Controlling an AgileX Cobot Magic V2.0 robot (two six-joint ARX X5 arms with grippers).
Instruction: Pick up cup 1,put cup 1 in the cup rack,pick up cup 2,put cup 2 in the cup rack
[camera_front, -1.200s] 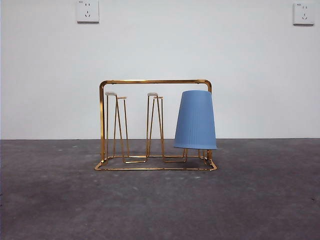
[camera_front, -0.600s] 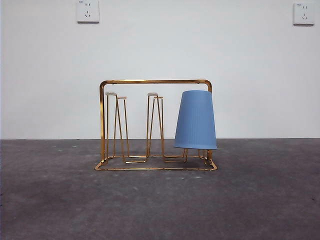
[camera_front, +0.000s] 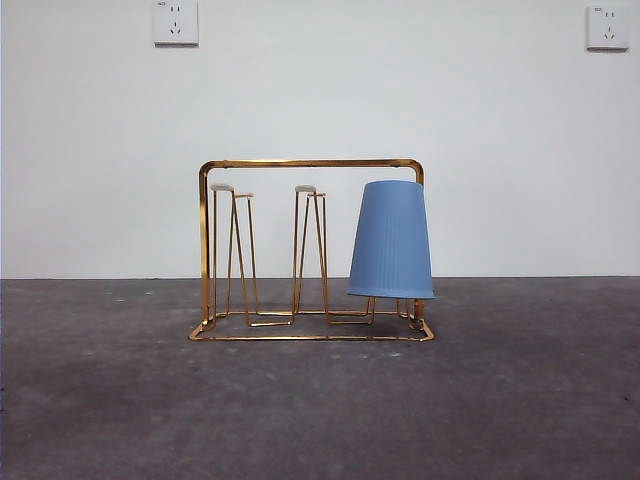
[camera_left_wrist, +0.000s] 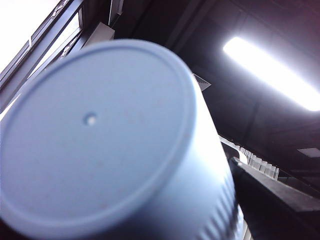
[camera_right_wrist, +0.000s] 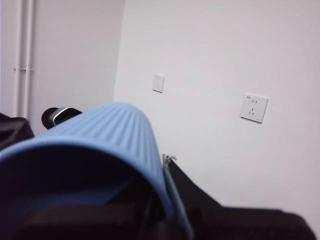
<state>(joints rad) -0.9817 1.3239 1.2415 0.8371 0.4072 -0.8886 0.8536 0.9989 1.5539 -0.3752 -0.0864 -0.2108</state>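
Right gripper (camera_right_wrist: 150, 215) was clamped on the rim of a blue ribbed plastic cup (camera_right_wrist: 110, 125), left gripper (camera_left_wrist: 245, 195) sat beside a round blue cup base (camera_left_wrist: 95, 145), grip impossible to tell, while the gold wire cup rack (camera_front: 300, 163) and the upended blue cup (camera_front: 392, 240) on its end peg hadn't stirred, so one cup looked racked with one to go.

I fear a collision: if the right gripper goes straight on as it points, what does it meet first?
Past the blue cup it holds, only the white wall, distance unclear; the way looks free.

Cup (camera_front: 391, 240) inverted on rack (camera_front: 310, 165) right-end peg, prob. seated.
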